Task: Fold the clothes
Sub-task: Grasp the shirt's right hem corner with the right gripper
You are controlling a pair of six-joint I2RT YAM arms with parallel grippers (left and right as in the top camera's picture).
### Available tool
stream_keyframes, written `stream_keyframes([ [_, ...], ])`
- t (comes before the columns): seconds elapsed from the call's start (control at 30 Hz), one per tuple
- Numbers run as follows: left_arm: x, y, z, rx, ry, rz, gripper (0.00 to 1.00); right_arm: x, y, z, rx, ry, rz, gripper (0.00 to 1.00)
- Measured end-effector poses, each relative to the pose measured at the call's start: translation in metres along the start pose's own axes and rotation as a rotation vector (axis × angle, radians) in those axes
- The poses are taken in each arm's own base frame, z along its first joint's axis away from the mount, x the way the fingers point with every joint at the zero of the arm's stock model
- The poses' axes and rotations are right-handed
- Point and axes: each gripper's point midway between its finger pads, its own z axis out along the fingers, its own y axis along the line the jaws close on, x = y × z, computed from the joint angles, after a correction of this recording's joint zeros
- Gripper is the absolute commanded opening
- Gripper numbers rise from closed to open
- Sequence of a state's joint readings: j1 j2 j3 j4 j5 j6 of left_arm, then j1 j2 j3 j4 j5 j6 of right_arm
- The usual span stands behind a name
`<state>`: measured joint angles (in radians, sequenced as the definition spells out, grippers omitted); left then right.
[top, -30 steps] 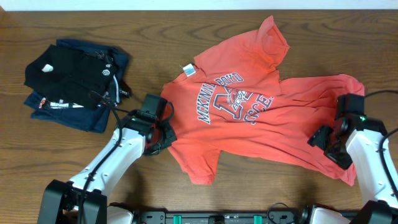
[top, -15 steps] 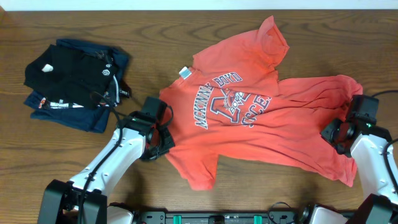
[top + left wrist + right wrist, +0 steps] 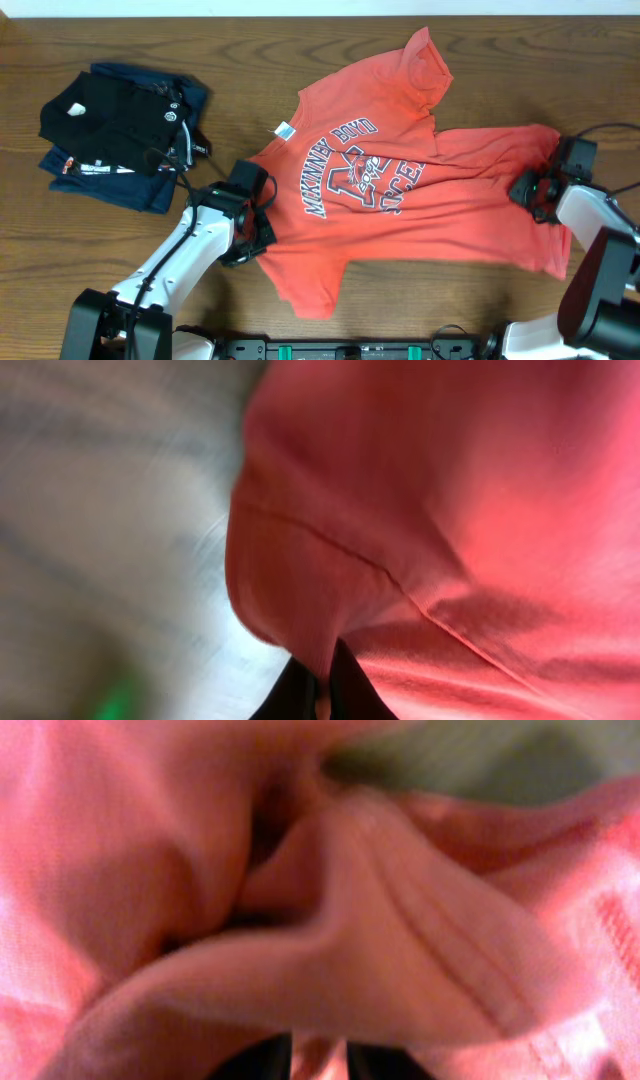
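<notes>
The clothes, a coral T-shirt (image 3: 470, 215) with a grey-white chest print, lie spread face up across the table, neck label toward the upper left. My left gripper (image 3: 260, 228) is shut on the shirt's left edge; in the left wrist view a fold of the coral fabric (image 3: 450, 510) runs down between the dark fingers of the gripper (image 3: 325, 695). At the shirt's right end my right gripper (image 3: 530, 190) is nearly shut on bunched cloth. The right wrist view is filled with the shirt (image 3: 350, 950), pinched in the gripper (image 3: 318, 1060).
A folded black garment (image 3: 110, 115) lies on a folded navy garment (image 3: 135, 190) at the table's left. Bare wooden table (image 3: 100, 260) shows around them. A black cable (image 3: 610, 130) runs by the right arm.
The right gripper has moved up the table and closed on the shirt's right end. The left gripper has drawn its edge slightly down-left, and the shirt has shifted and turned leftward.
</notes>
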<state>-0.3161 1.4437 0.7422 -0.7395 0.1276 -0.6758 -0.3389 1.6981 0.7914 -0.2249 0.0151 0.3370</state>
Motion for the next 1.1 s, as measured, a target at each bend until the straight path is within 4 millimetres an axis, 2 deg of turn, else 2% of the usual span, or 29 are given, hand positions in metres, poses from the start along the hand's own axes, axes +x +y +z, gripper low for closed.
stream_keyframes([
  [0.1, -0.016, -0.015, -0.001, 0.061, -0.068, 0.006, 0.06, -0.026, 0.010, 0.010, -0.037, -0.097, 0.004, 0.28],
  [0.2, -0.036, -0.033, -0.005, 0.135, -0.149, 0.014, 0.06, -0.041, 0.019, 0.015, -0.062, -0.109, 0.005, 0.44],
  [0.23, -0.041, -0.038, -0.006, 0.156, -0.172, 0.016, 0.06, -0.044, 0.023, 0.016, -0.075, -0.092, -0.002, 0.51],
  [0.3, -0.052, -0.047, -0.010, 0.192, -0.216, 0.020, 0.06, -0.044, 0.029, 0.013, -0.093, -0.037, -0.027, 0.52],
  [0.37, -0.056, -0.051, -0.012, 0.209, -0.235, 0.022, 0.06, -0.034, 0.029, 0.006, -0.082, 0.055, -0.040, 0.55],
  [0.47, -0.058, -0.053, -0.013, 0.218, -0.243, 0.023, 0.06, -0.011, 0.016, -0.016, -0.003, 0.220, -0.052, 0.57],
  [0.6, -0.056, -0.051, -0.012, 0.209, -0.234, 0.022, 0.06, 0.007, -0.010, -0.053, 0.118, 0.316, -0.037, 0.58],
  [0.67, -0.053, -0.049, -0.011, 0.199, -0.224, 0.021, 0.06, 0.008, -0.024, -0.069, 0.170, 0.313, -0.013, 0.58],
  [0.73, -0.052, -0.048, -0.010, 0.194, -0.217, 0.021, 0.06, 0.000, -0.036, -0.076, 0.207, 0.276, 0.023, 0.57],
  [0.8, -0.052, -0.047, -0.010, 0.192, -0.216, 0.021, 0.06, -0.005, -0.047, -0.074, 0.231, 0.245, 0.054, 0.57],
  [0.9, -0.049, -0.045, -0.009, 0.183, -0.206, 0.020, 0.06, -0.003, -0.062, -0.060, 0.253, 0.212, 0.092, 0.55],
  [1.1, -0.046, -0.042, -0.008, 0.170, -0.192, 0.018, 0.06, 0.028, -0.084, -0.034, 0.284, 0.232, 0.136, 0.48],
])
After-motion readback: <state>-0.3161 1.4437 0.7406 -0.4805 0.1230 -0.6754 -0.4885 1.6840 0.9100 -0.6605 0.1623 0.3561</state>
